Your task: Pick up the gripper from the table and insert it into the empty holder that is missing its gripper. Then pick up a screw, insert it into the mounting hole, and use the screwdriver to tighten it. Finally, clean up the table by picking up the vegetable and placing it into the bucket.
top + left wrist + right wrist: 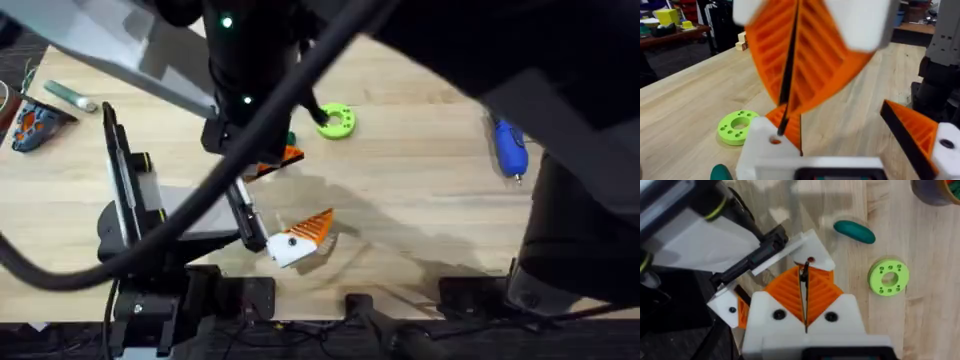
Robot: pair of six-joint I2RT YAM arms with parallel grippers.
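We read this as the screw step. Closest to us, the right tool has its white fingers and orange ribbed pads pressed together. A thin dark sliver shows at their tip, which we take for the screw, though it is too small to be sure.

That tip sits right at the mounting hole of the white wedge-shaped plastic holder. The small orange plastic gripper piece with its black face rises from that holder and looks seated to us. The holder is one side of the left tool, whose fingers stand wide apart with nothing between them.

The next move calls for a straight, gentle push so the screw starts square in the hole. After that comes a release and a trip for the driver.

Beyond the holder, the small dark green oblong toy vegetable lies on the wooden table. The bright green ring-shaped disc is near it but apart. Further off is the dark purple-brown bucket with its yellow-tan rim. Well off to the right side, the blue cylindrical powered screwdriver lies flat, waiting.
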